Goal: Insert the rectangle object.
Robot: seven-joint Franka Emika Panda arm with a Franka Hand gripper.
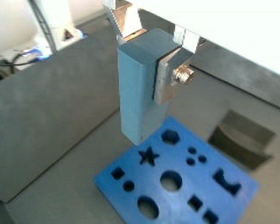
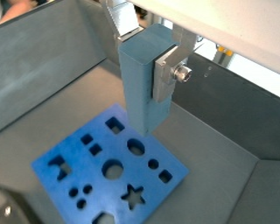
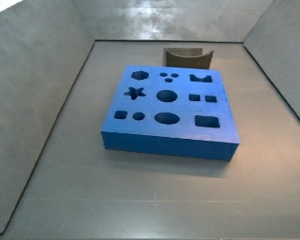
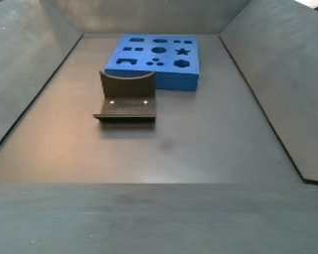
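Bar [image 1: 146, 83] clamped in gripper [image 1: 154, 52], above board [image 1: 178, 179].
Jamming is judged likely if misaligned with the rectangular hole [image 3: 208, 121].

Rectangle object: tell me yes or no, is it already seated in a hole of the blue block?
No. In both wrist views the rectangle object hangs upright in the end effector, above the blue block.

Grey floor [image 4: 175, 149] (matte, glare at back), sloped grey walls [image 3: 165, 19].
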